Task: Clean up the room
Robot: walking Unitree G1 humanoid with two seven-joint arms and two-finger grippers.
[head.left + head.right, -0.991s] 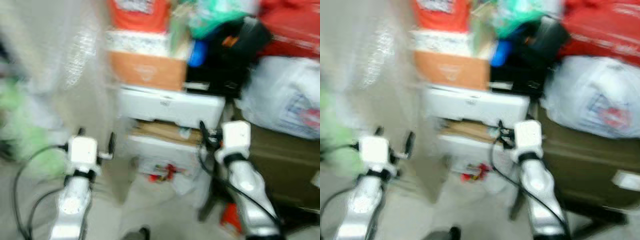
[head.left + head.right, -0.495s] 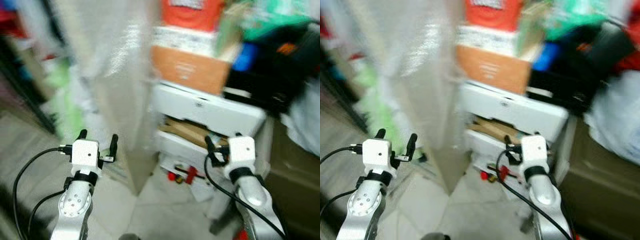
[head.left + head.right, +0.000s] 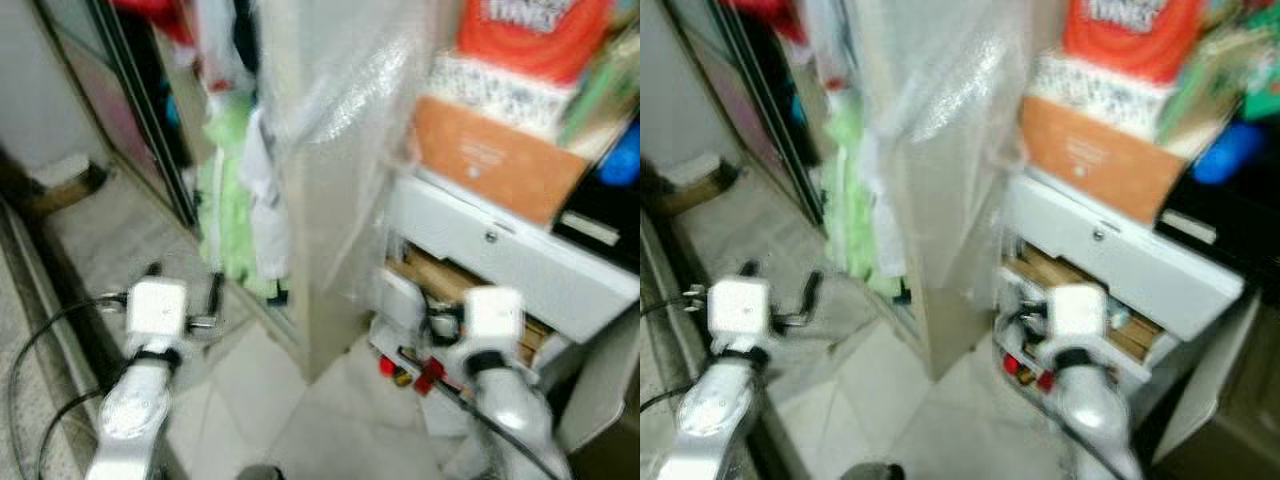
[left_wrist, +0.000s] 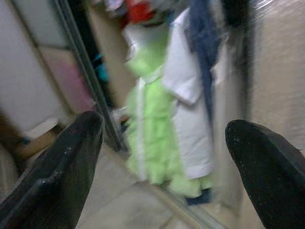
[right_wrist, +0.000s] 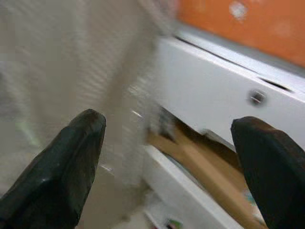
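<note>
The picture is blurred by motion. Both arms are held out low in front of me. My left gripper (image 3: 183, 283) is open and empty over the tiled floor, facing green and white clothes (image 4: 157, 124) that hang at an open wardrobe. My right gripper (image 5: 167, 157) is open too, with nothing between its fingers. It points at a white drawer unit (image 5: 214, 95), whose lower gap shows brown cardboard (image 5: 200, 157). Small red items (image 3: 415, 375) lie on the floor at the foot of that unit.
A tall panel wrapped in bubble wrap (image 3: 340, 150) stands between the clothes and the drawer unit. An orange box (image 3: 485, 165) and a red box (image 3: 530, 35) are stacked on the unit. A dark sliding-door frame (image 3: 140, 120) runs on the left.
The camera has swung to the left, so the wardrobe and clothes have come into view and the bags on the right have gone out of it. Both grippers stay open.
</note>
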